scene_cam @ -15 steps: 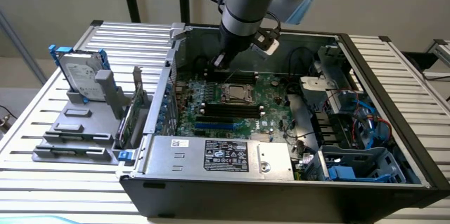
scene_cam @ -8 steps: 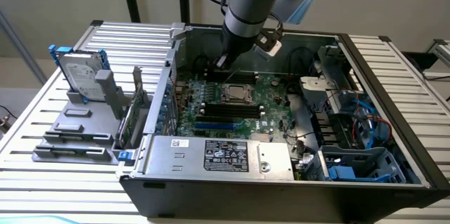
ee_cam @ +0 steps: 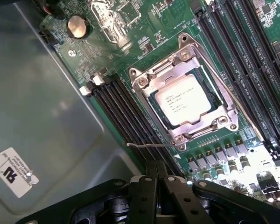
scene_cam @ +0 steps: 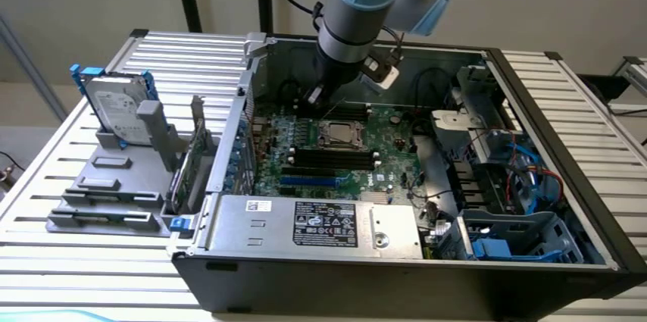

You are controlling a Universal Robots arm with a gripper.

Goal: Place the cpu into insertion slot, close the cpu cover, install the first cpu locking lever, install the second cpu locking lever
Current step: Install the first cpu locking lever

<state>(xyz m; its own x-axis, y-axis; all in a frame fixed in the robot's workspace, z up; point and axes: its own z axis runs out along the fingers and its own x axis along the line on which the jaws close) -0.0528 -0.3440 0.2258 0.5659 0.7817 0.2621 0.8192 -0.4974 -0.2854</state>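
The gripper [ee_cam: 157,165], its fingers apparently pressed together and pinching nothing, hovers just beside a thin wire locking lever [ee_cam: 149,145] that juts free of the socket, seemingly poised to work it. Beyond, the cpu [ee_cam: 185,100] sits in the insertion slot [scene_cam: 341,135] under the flat-lying cpu cover [ee_cam: 147,91], at 12 o'clock from the labelled grey box [scene_cam: 314,225].

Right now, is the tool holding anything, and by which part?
Nothing that shows; the cpu lies in the insertion slot, apart from the tool.
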